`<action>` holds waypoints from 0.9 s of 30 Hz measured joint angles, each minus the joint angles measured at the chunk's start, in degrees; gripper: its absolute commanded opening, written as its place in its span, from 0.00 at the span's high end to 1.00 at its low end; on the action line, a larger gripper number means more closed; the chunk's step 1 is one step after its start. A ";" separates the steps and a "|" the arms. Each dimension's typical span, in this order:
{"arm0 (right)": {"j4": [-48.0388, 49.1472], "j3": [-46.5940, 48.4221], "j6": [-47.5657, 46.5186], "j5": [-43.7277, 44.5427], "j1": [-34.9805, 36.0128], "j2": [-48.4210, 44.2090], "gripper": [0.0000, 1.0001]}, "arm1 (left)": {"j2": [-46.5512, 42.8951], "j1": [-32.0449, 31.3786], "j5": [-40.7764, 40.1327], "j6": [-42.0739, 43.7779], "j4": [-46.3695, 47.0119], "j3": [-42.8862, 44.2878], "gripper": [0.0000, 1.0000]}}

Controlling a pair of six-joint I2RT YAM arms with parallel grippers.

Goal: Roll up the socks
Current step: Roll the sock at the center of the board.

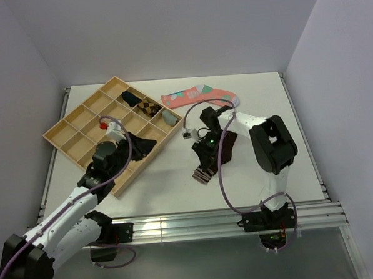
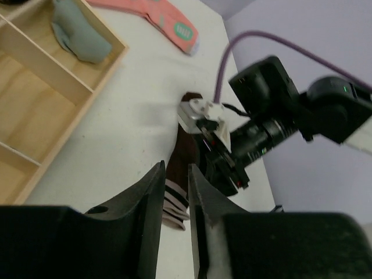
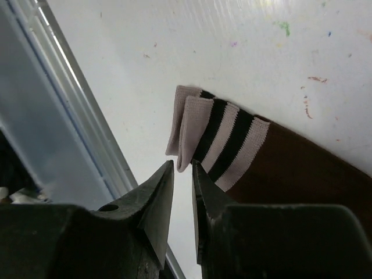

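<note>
Showing a folded white-striped cuff [image 3: 224, 139], dark brown sock [image 3: 302, 174] lies at right gripper [image 3: 183, 167], grip unclear; left gripper [image 2: 176, 170] barely apart.

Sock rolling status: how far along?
Done: three bundled socks sit in tray compartments. In hand: right gripper at the brown sock's striped cuff, grip unclear, sock not yet rolled. Remaining: that roll, plus the pink sock lying flat on the table.

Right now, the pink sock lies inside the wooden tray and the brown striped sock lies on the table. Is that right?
No. The pink sock lies on the table beside the wooden tray, as the top view shows. The brown striped sock is on the table.
</note>
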 measured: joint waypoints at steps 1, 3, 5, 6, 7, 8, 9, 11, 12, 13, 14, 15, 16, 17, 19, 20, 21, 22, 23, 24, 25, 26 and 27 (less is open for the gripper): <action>-1.05 0.42 -0.79 -1.36 -0.83 1.46 0.73 | 0.90 -1.36 -0.15 0.57 1.33 -0.66 0.74; -2.58 0.46 -1.66 -2.58 -2.40 3.26 0.70 | 3.61 -4.79 -0.76 1.86 4.24 -1.46 0.72; -2.58 -0.55 -1.64 -2.62 -3.50 3.15 0.64 | 5.77 -7.67 -1.22 2.62 6.99 -2.29 0.69; -1.81 -1.53 -1.44 -2.03 -3.93 2.34 0.63 | 6.36 -8.79 -1.20 3.02 8.20 -2.93 0.68; -0.98 -2.71 -0.98 -1.22 -4.20 1.20 0.62 | 6.69 -9.57 -1.20 3.26 9.35 -3.69 0.66; -0.20 -4.11 -0.39 -0.22 -4.17 -0.59 0.61 | 6.75 -9.86 -1.25 3.39 9.97 -4.22 0.65; 0.59 -5.51 0.28 0.87 -3.89 -2.86 0.60 | 6.75 -9.90 -1.46 3.52 10.32 -4.55 0.64; 2.38 -7.28 1.92 2.97 -2.99 -7.15 0.59 | 6.64 -9.90 -2.03 3.74 10.78 -4.63 0.63; 3.21 -7.78 2.69 4.33 -2.34 -8.96 0.56 | 6.29 -9.90 -2.36 4.02 10.86 -4.63 0.62; 4.46 -8.41 3.61 6.34 -1.38 -11.10 0.54 | 5.88 -9.90 -2.71 4.13 10.71 -4.55 0.61; 5.79 -8.96 4.66 8.63 0.09 -13.18 0.51 | 5.42 -9.92 -2.97 4.37 10.47 -4.28 0.58; 6.86 -9.27 5.42 10.27 1.44 -14.34 0.47 | 4.92 -9.92 -3.58 4.50 9.66 -3.58 0.57; 8.07 -9.64 6.45 12.50 3.39 -15.34 0.47 | 4.61 -9.92 -4.15 4.52 8.22 -2.43 0.56; 9.22 -9.94 7.32 14.25 5.53 -15.78 0.47 | 4.33 -9.92 -4.83 4.50 7.06 -0.98 0.55; 10.93 -10.27 9.20 17.27 9.27 -15.34 0.46 | 3.76 -9.90 -6.88 4.46 3.72 2.40 0.54; 11.69 -10.36 9.97 18.56 10.88 -14.67 0.46 | 3.39 -9.84 -8.11 4.33 1.86 4.50 0.54; 12.46 -10.43 10.86 20.06 12.33 -13.88 0.46 | 2.91 -9.60 -9.14 4.17 -0.17 6.67 0.53; 13.46 -10.71 11.67 21.70 13.33 -13.11 0.46 | 2.51 -9.40 -9.79 4.00 -1.60 8.39 0.53; 14.12 -10.99 12.15 23.08 13.88 -12.68 0.45 | 1.92 -8.96 -10.27 3.82 -2.75 10.10 0.53; 14.69 -11.32 12.83 24.59 14.45 -12.13 0.45 | 1.29 -8.35 -10.49 3.63 -3.89 11.72 0.53; 14.93 -11.45 13.42 26.16 15.08 -11.61 0.45 | 0.59 -7.65 -10.62 3.43 -5.03 13.33 0.53; 15.43 -11.56 13.94 27.61 15.61 -11.19 0.45 | 0.04 -6.99 -10.64 3.37 -5.66 14.62 0.53; 16.02 -11.67 14.69 29.38 16.20 -10.80 0.45 | -0.31 -6.34 -10.64 3.39 -6.32 15.82 0.53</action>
